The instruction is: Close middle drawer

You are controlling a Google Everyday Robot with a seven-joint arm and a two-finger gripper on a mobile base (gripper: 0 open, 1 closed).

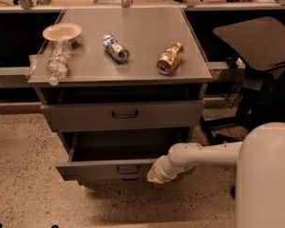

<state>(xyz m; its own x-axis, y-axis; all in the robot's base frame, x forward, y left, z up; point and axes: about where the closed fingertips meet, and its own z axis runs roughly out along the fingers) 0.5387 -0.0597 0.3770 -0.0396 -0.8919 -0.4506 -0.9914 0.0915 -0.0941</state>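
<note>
Middle drawer (92,169) stands pulled out beneath the top drawer (85,115), tray exposed. My gripper (155,175) sits at its front, right of the handle (128,169), apparently placed to push inward. Whether it is clenched or released, I cannot tell.

The gripper (156,175) sits low at the cabinet's front. Well above it, on the cabinet top (142,25), a gold can (170,58) lies almost straight up from it and a blue-and-white can (116,49) up and to the left. Farther left, a clear bottle (57,63) lies just beside what may be a paper bowl (61,31). A dark chair (256,39) stands up to its right.
</note>
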